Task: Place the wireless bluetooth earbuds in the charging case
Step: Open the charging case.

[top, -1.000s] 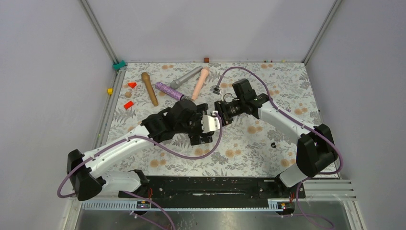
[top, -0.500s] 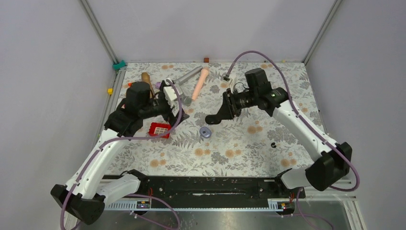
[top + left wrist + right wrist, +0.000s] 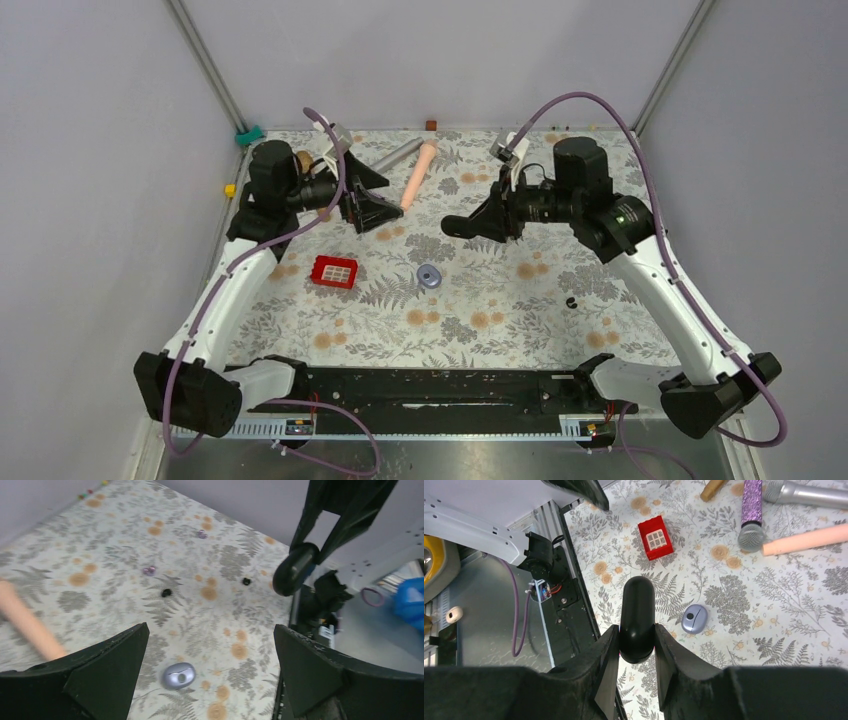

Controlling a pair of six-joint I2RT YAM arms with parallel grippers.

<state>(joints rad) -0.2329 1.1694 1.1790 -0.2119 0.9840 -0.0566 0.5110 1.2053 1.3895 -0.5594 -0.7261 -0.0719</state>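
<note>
1. Having been drawn apart from their meeting over mid-bench (image 3: 500, 330), both arms are now raised and well separated.
2. The left fingers (image 3: 100, 675) are spread fully; nothing is held.
3. The right fingers (image 3: 594, 680) are half-closed on a black oval charging case.
4. A grey oval object is thereby uncovered, lying near a red tray (image 3: 334, 271).
5. Two black specks (image 3: 166, 593) beyond it may be the earbuds; insertion is judged unstarted.

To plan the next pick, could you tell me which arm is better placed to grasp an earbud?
Probably left: the left gripper is open and empty, while the right gripper is shut on a black oval object, though an earbud lies on the right arm's side.
</note>
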